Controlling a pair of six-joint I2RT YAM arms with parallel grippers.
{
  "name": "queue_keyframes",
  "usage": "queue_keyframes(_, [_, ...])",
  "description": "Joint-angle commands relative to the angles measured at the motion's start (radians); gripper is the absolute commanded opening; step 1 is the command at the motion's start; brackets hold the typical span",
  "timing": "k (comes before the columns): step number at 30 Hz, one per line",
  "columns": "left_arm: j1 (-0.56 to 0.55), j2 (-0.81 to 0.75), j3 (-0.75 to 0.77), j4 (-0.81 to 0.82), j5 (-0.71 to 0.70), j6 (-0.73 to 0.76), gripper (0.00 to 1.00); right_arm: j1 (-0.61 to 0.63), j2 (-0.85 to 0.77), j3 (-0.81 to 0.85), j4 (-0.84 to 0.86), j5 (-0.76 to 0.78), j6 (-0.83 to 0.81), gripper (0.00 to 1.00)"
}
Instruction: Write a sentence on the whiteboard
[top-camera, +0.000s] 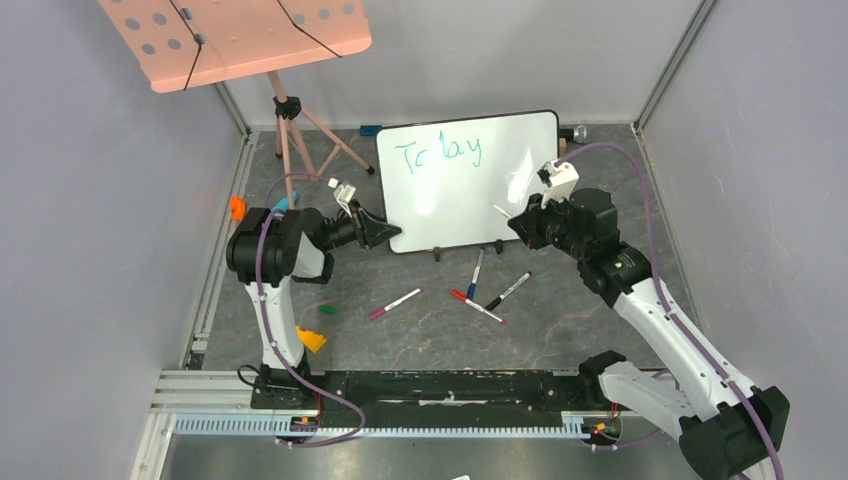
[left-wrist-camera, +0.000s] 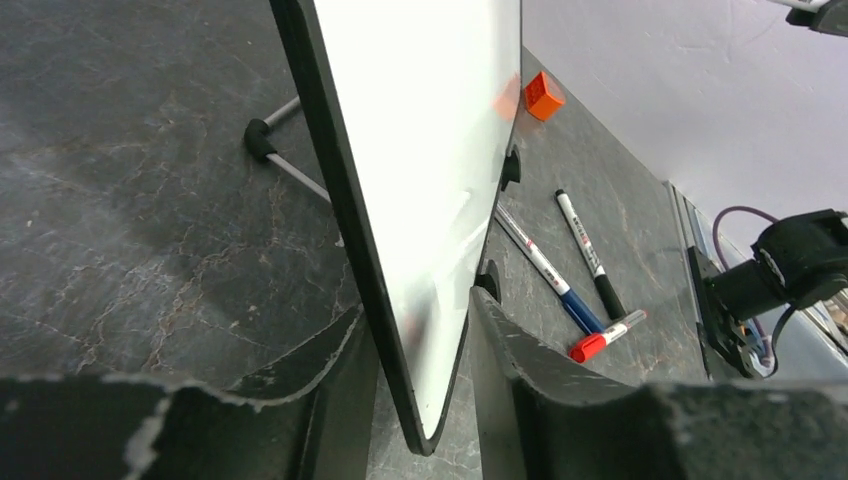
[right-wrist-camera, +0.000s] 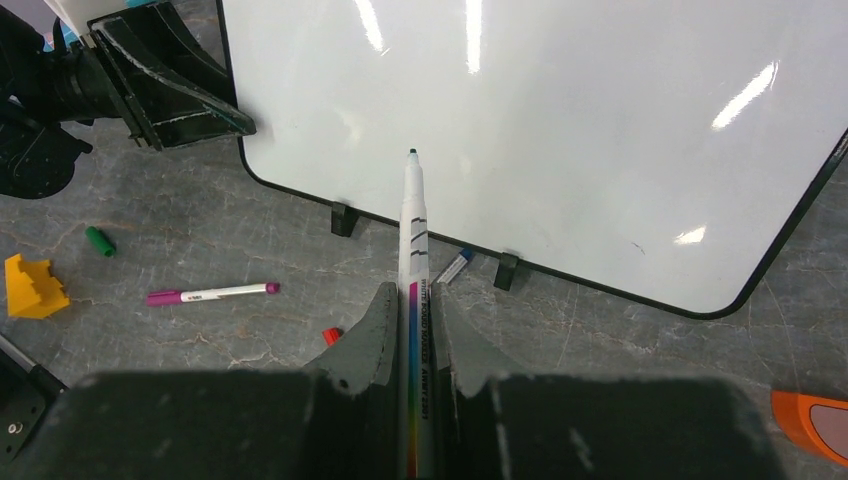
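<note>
The whiteboard (top-camera: 470, 190) stands on small black feet at the back middle of the table. Its top left carries one teal word of the sentence (top-camera: 438, 152), roughly "Today". My left gripper (top-camera: 392, 235) is at the board's lower left corner. In the left wrist view that corner (left-wrist-camera: 430, 150) sits between the jaws, and my left gripper (left-wrist-camera: 415, 305) is closing on it. My right gripper (right-wrist-camera: 412, 292) is shut on a white marker (right-wrist-camera: 413, 230) with a rainbow stripe. The marker's dark tip points at the lower part of the board face (right-wrist-camera: 560, 120); I cannot tell whether it touches.
Loose markers lie in front of the board: purple (top-camera: 395, 303), red-capped (top-camera: 477, 305), black (top-camera: 508, 291), blue (top-camera: 476, 272). A yellow block (top-camera: 310, 340) and a green cap (right-wrist-camera: 98, 240) lie near the left arm. A pink music-stand tray (top-camera: 240, 35) on a tripod stands back left.
</note>
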Motion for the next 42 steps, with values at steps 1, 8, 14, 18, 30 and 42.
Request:
queue_keyframes(1, [-0.005,0.007,0.014,0.081,0.043,0.052,0.39,-0.004,0.004,0.04,0.049,-0.015,-0.012,0.0])
queue_keyframes(8, [-0.008,0.012,0.019,0.081,0.044,0.047,0.12,-0.004,0.031,0.061,0.047,-0.012,-0.019,0.0])
queue_keyframes(14, [-0.009,0.02,0.027,0.081,0.052,0.044,0.02,-0.007,0.071,0.105,0.066,0.002,0.001,0.0])
queue_keyframes(18, [-0.008,0.019,0.027,0.08,0.048,0.044,0.02,-0.012,0.114,0.146,0.074,0.031,0.007,0.0])
queue_keyframes(30, [-0.017,0.022,0.028,0.081,0.096,0.07,0.02,-0.077,0.332,0.371,0.045,0.1,0.019,0.0])
queue_keyframes(42, [-0.014,0.05,0.072,0.081,0.129,0.024,0.02,-0.111,0.53,0.558,0.051,0.07,0.014,0.0])
